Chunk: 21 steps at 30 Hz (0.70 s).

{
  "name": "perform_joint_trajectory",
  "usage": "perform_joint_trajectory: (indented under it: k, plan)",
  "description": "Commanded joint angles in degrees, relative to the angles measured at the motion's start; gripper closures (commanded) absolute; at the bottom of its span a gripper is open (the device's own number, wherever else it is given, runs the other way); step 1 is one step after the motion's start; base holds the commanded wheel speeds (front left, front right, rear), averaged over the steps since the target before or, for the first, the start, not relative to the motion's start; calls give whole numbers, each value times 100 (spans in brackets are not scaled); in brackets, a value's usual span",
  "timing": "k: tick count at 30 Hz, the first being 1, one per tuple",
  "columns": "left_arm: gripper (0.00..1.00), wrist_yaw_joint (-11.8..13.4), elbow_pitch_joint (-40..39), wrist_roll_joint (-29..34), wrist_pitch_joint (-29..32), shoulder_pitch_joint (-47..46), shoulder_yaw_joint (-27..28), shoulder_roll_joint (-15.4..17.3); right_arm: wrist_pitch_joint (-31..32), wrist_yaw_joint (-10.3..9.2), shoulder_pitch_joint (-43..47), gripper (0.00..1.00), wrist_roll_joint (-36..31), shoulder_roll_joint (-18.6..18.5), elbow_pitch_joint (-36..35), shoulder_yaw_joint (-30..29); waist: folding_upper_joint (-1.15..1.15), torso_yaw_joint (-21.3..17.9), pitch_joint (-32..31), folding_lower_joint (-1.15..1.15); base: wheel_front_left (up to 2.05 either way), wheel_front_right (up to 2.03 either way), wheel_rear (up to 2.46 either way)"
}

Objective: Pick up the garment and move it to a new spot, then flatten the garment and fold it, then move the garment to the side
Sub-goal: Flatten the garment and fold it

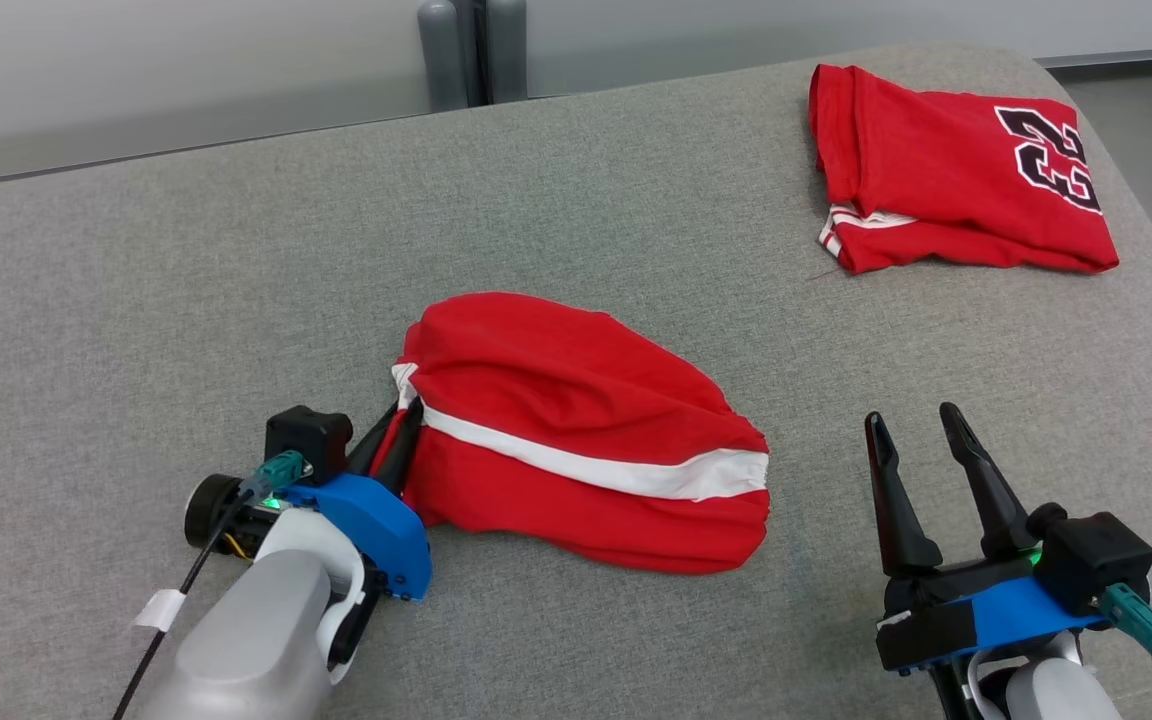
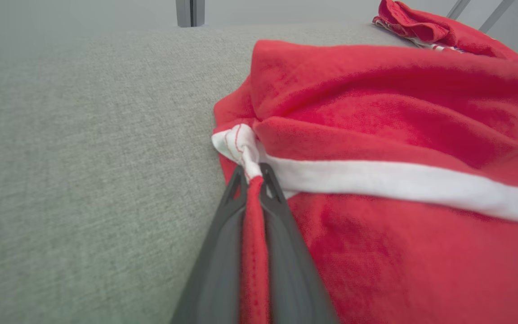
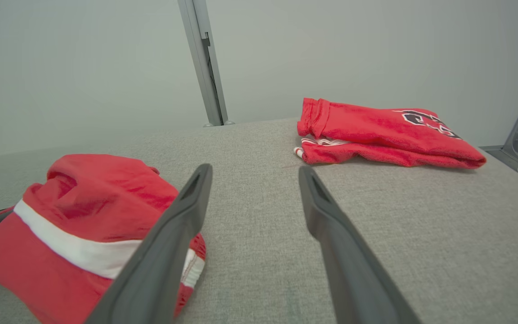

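The garment (image 1: 576,430) is a red piece with a white stripe, lying bunched in the middle of the grey cloth-covered table (image 1: 186,280). My left gripper (image 1: 404,412) is at its left end, shut on the garment's edge. In the left wrist view a fold of red cloth and the white band run between the closed fingers of the left gripper (image 2: 252,173), with the garment (image 2: 376,112) spreading to the right. My right gripper (image 1: 911,418) stands open to the right of the garment, apart from it and holding nothing. From the right wrist, the garment (image 3: 83,202) lies left of the right gripper (image 3: 254,170).
A second red garment (image 1: 956,170) with a black number lies folded at the table's far right corner; it also appears in the wrist views (image 3: 376,135) (image 2: 421,27). A grey post (image 1: 471,50) stands behind the far edge. The table's right edge drops off beyond the folded garment.
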Motion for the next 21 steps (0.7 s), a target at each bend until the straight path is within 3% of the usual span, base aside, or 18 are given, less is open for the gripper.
perform_joint_trajectory:
  k: [1, 10, 21]
  plan:
    - [100, -5, 17, -18, -24, -168, 18, 70, -17, 1, -74, 0, 25, -4, -18, 10, 0, -6, -4, 0, 0, 0, 0]
    - [100, 251, -813, 441, -24, -405, 1072, 349, -18, 1, 64, 0, -32, -1, -51, -119, 0, 166, -143, 0, 0, 0, 0]
    - [100, 145, -2186, 1431, -24, 1205, 2044, 81, -17, 1, 204, 0, -54, -4, 20, -67, 0, 677, -412, 0, 0, 0, 0]
